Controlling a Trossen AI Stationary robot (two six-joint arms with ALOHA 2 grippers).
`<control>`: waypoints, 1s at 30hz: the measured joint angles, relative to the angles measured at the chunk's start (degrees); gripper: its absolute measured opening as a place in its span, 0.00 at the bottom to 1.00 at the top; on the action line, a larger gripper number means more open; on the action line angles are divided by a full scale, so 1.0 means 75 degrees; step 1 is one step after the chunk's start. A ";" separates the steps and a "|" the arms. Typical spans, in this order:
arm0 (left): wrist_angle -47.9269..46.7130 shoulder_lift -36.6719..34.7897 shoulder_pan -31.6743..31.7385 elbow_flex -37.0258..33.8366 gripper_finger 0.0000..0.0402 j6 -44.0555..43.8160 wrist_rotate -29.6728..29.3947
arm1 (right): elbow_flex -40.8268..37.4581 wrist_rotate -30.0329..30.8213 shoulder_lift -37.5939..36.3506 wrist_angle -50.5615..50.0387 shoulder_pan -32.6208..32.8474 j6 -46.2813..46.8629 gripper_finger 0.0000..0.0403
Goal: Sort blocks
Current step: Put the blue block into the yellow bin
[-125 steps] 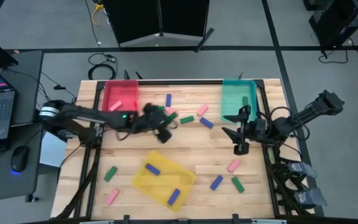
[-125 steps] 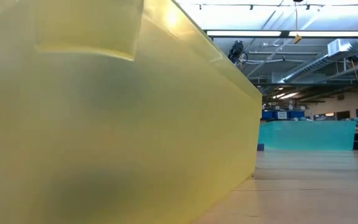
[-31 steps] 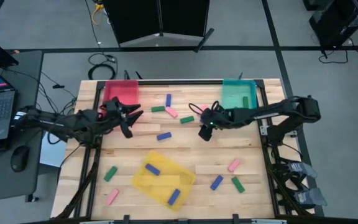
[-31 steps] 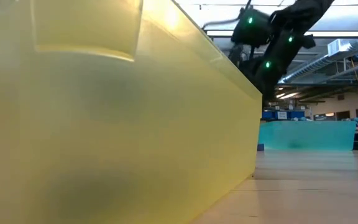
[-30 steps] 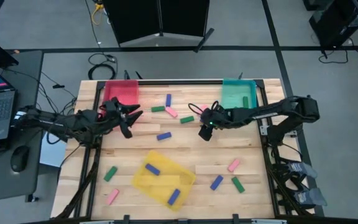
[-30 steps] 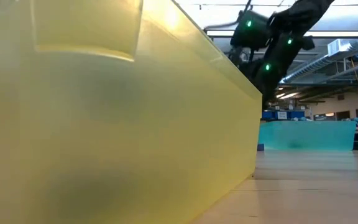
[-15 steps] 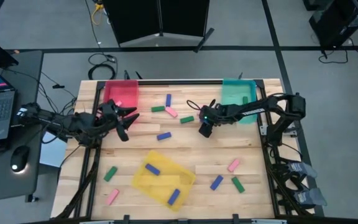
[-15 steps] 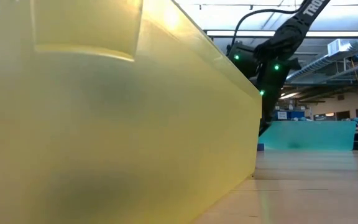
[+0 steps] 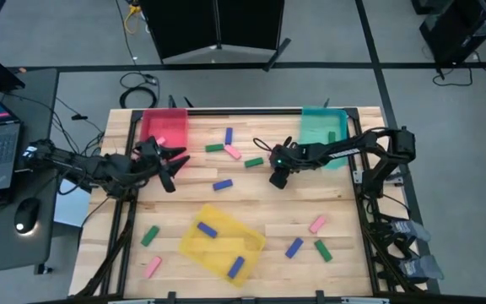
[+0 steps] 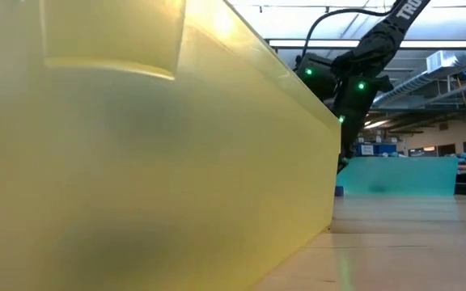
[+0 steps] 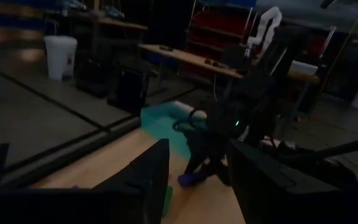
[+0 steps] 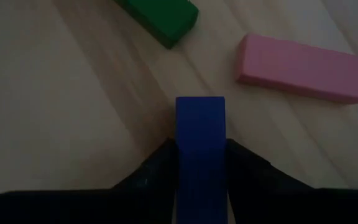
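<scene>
Seen from above, three trays sit on the table (image 9: 344,198): a red tray (image 9: 165,127) at upper left, a teal tray (image 9: 321,127) at upper right and a yellow tray (image 9: 219,247) at lower centre. The right gripper (image 9: 278,176) is down on the wood just left of the teal tray, clamped on a blue block (image 12: 200,140), one finger pressed to each long side. A green block (image 12: 160,15) and a pink block (image 12: 306,68) lie just beyond it, apart from it. The left gripper (image 9: 175,171) hangs below the red tray with its fingers spread and nothing between them. Counted from above, five more blue blocks show, two of them in the yellow tray; five green, one of them in the teal tray; and four pink, one of them in the red tray. The rest lie loose on the wood.
</scene>
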 joint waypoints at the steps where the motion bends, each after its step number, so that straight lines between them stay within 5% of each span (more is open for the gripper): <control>1: -0.0130 0.0000 0.0000 0.0000 0.42 -0.0136 0.0000 | -0.0002 -0.0013 -0.0053 0.0038 0.0022 0.0000 0.29; 9: -0.0432 0.0160 0.0000 -0.0217 0.42 -0.0958 -0.0032 | -0.0002 -0.0035 -0.0827 0.1099 0.0617 0.0006 0.29; 16: -0.0652 0.0490 0.0000 -0.0419 0.42 -0.1718 -0.0049 | 0.0009 -0.1219 -0.1151 0.4194 0.2036 -0.0228 0.29; 21: -0.0615 0.0869 0.0000 -0.0417 0.42 -0.1767 -0.0041 | 0.0486 -0.1576 -0.0444 0.5807 0.3058 -0.0199 0.29; 30: -0.0690 0.1380 -0.0005 -0.0417 0.42 -0.2499 0.0552 | 0.2683 -0.1983 0.1418 0.4978 0.3957 -0.0337 0.29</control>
